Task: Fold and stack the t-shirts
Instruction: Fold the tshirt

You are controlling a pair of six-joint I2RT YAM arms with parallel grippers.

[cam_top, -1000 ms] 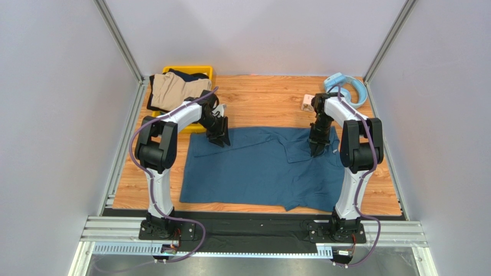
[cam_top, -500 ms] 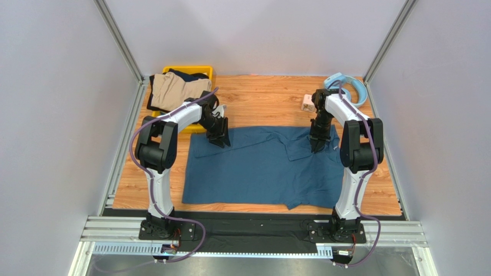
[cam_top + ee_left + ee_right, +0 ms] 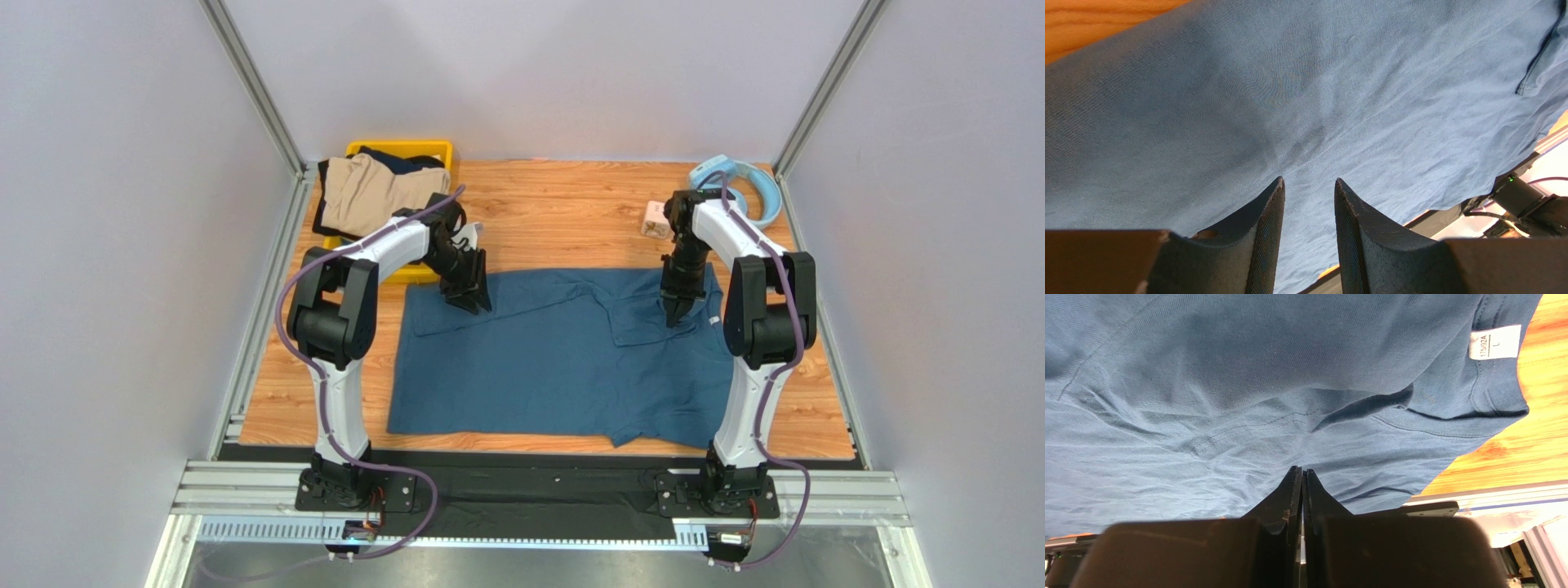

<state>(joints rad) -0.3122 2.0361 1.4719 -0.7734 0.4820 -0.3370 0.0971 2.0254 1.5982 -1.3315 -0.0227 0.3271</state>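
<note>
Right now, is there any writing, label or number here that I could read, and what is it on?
"L": on the white neck tag sewn inside the collar of the blue t-shirt.
"175/92A": small sideways print on the same tag, only just legible, so a character may be off.
Nothing else readable shows in any view.

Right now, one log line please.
left gripper: open, over shirt | right gripper: shut, tips at shirt | shirt: spread on table

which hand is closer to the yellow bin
Left. The left hand hangs over the far-left corner of the teal t-shirt, just in front of the yellow bin; the right hand is across the shirt, near its collar.
</note>
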